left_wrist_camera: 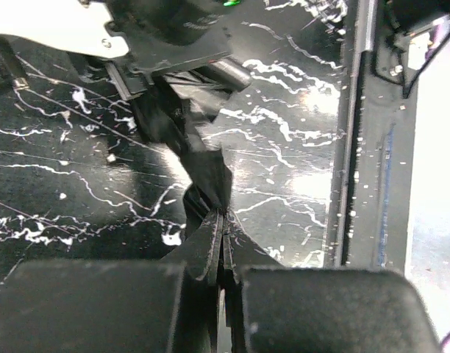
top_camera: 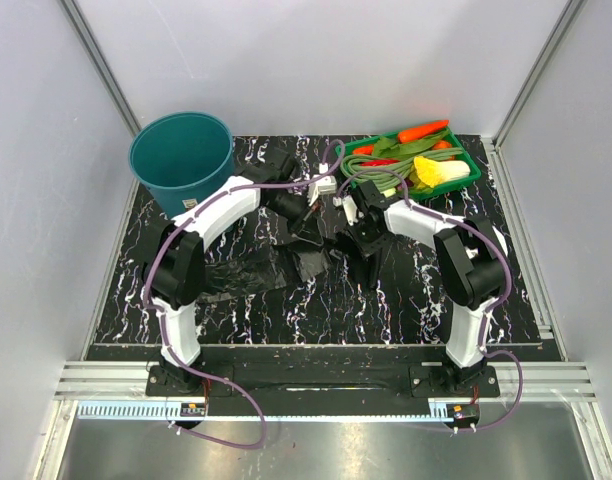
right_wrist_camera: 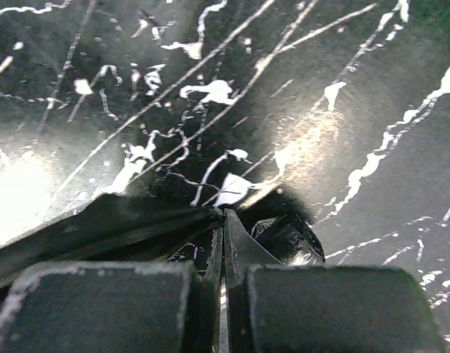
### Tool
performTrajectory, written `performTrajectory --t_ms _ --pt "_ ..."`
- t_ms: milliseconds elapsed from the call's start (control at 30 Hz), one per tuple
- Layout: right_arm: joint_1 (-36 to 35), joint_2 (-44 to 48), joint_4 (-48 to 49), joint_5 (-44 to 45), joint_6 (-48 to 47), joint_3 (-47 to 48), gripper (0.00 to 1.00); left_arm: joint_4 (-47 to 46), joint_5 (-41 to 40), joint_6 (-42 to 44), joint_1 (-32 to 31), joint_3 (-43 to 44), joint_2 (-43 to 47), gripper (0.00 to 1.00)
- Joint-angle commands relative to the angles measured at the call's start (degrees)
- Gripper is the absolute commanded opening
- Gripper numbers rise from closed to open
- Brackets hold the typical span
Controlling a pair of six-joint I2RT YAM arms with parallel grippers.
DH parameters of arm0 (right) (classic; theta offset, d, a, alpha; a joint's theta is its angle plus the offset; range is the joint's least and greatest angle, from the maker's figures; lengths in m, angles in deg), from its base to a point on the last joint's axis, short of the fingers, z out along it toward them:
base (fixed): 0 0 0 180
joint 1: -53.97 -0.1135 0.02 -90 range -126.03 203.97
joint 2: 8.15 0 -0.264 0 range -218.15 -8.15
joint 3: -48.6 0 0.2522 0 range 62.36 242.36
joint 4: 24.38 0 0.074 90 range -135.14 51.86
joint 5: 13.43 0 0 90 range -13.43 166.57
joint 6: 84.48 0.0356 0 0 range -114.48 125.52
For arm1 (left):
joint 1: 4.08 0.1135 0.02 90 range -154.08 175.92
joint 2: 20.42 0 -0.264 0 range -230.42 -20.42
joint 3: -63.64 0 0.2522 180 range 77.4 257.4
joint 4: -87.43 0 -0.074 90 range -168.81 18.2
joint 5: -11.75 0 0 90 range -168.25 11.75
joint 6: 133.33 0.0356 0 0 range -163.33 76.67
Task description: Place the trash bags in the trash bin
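Centrally, trash bags (left_wrist_camera: pixel 210 175) within closed left tool (left_wrist_camera: pixel 223 229) and right tool (right_wrist_camera: pixel 223 222).

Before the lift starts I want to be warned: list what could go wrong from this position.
1. The left gripper and right gripper each pinch only a thin fold of the trash bag; pulling apart may tear it or slip it free.
2. Much of the film lies loose on the table, so it may catch on the rim of the trash bin instead of dropping in.
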Motion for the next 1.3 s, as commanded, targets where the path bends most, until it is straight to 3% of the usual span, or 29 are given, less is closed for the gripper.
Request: performTrajectory --t_ms 0,667,900,1200,1267 --pt "0.6 -5.7 -7.0 14.3 -3.4 -1.6 0.0 7.7 8.2 1.6 2.3 6.1 7.6 0.0" --pt "-2.7 -5.7 -6.8 19.8 -6.1 -2.9 0.0 13.3 2.0 3.7 4.1 12.6 9.8 0.0" --pt "1.6 -1.5 -6.6 22.1 -7.8 -4.8 0.0 10.5 1.5 1.3 4.1 13.9 8.2 0.0" --pt "9.8 0.9 -6.6 21.9 -10.3 0.3 0.0 5.5 0.1 -1.4 2.8 12.5 6.7 0.0" --pt "9.8 1.9 -6.9 21.3 -10.8 0.8 0.07 4.9 -0.1 -1.8 2.5 12.6 6.2 0.0"
